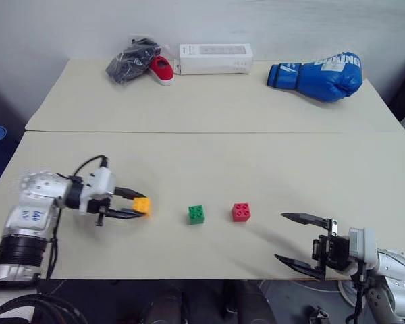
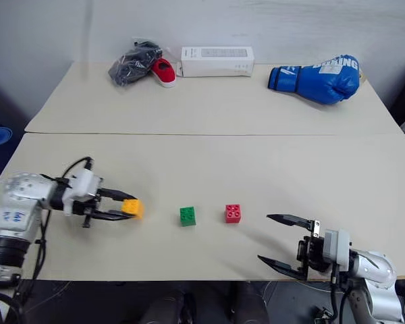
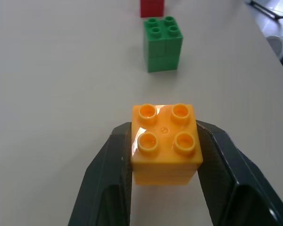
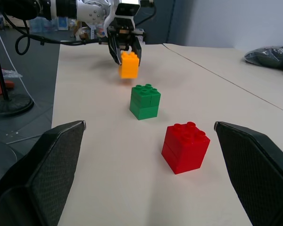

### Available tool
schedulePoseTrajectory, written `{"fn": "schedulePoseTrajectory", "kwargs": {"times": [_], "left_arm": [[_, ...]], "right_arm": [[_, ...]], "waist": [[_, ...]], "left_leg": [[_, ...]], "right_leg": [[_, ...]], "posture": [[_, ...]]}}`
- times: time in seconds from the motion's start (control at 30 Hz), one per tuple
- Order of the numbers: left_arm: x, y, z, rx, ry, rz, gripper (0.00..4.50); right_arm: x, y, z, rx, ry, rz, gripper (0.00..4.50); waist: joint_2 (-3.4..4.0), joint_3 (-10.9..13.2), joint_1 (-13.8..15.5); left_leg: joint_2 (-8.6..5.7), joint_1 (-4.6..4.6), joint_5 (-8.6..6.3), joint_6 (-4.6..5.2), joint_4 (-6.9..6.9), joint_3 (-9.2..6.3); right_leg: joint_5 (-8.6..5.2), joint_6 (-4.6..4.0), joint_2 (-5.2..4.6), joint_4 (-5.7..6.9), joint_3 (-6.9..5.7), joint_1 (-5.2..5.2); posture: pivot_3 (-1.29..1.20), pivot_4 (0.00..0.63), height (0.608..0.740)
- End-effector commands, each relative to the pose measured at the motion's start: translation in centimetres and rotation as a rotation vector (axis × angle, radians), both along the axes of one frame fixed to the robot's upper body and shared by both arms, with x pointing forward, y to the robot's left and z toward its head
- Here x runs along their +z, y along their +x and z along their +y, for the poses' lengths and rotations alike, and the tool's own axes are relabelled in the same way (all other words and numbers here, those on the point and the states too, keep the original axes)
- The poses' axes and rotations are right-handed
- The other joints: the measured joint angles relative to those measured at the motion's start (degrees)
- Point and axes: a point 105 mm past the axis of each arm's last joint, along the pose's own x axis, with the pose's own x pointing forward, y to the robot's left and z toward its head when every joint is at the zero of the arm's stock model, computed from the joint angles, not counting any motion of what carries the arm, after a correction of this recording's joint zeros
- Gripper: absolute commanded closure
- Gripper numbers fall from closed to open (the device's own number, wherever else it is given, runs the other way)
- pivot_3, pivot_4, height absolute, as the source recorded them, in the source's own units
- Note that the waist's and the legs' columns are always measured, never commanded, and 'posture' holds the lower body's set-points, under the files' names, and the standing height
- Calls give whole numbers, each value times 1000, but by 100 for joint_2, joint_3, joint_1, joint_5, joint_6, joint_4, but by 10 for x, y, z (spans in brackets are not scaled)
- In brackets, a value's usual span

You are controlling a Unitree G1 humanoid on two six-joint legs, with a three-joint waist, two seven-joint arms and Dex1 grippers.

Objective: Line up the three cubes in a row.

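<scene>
Right gripper [image 1: 299, 237] sits nearest, at the front right edge of the worktop [image 1: 209, 101], pointing left along the surface, jaws spread wide with nothing between them. Left gripper [image 1: 136, 205] reaches in from the front left, forearm low over the worktop, pointing right and tipped slightly down. Its jaws are clamped on the sides of the yellow-orange cube [image 1: 142, 206], which looks lifted just clear of the surface in the right wrist view.

Yellow-orange cube: four studs on top, upright between the black fingers [image 3: 106, 183], square to them. Green cube [image 1: 196, 214] stands on the worktop just right of it, studs up, apart from it. Red cube [image 1: 241, 212] stands right of the green one, similar gap, studs up, between green cube and right gripper. All three lie roughly along one line across the front half of the worktop.

Far edge: red shoe [image 1: 162, 69] beside a dark bundle [image 1: 129, 61], white box [image 1: 215, 59], blue boxing glove [image 1: 318, 75].
</scene>
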Motion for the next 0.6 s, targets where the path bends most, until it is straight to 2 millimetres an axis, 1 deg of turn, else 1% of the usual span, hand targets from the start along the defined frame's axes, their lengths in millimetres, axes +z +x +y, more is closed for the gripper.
{"fn": "schedulePoseTrajectory", "kwargs": {"times": [0.03, 0.3, 0.37, 0.47, 0.5, 0.57, 0.6], "left_arm": [[0, -6, -6, -77, 18, 0, 2998], [-10, 0, -8, -74, 35, 3, 2998], [-12, 1, -7, -66, 44, 5, 2263], [-11, 4, -6, -46, 26, -18, 1402], [-7, 5, -3, -34, 19, -40, 1068], [9, 5, 7, 17, -41, -78, 500], [15, 3, 13, 46, -54, -91, 500]], "right_arm": [[12, 0, -1, 1, 1, -43, 0], [25, 5, 13, 4, 6, -46, 0], [27, 7, 15, 5, 5, -45, 0], [32, 10, 18, 8, 3, -49, 0], [35, 12, 19, 11, -1, -53, 0], [41, 13, 18, 16, -14, -61, 0], [44, 13, 16, 16, -24, -62, 0]], "waist": [[0, 0, 12], [0, 0, 34], [0, 0, 42], [0, 0, 35], [0, 0, 34], [0, 0, 29], [0, 0, 22]], "left_leg": [[0, 0, 0, 0, 0, 0], [-2, -2, 1, 3, 6, -6], [-2, -3, 1, 3, 7, -8], [-4, -4, 2, 4, 7, -8], [-3, -4, 2, 4, 7, -8], [-3, -5, 2, 4, 7, -8], [-3, -5, 2, 4, 8, -9]], "right_leg": [[0, 0, -1, 0, 0, 0], [0, 0, -6, 0, -3, 2], [0, 0, -6, 0, -5, 2], [0, 0, -6, 0, -5, 2], [0, 0, -6, 0, -5, 1], [0, 0, -7, 0, -5, 1], [0, 0, -7, 0, -5, 1]], "posture": [[0, 150, 740], [0, 150, 740], [0, 150, 740], [0, 150, 740], [0, 150, 740], [0, 150, 740], [0, 150, 740]]}}
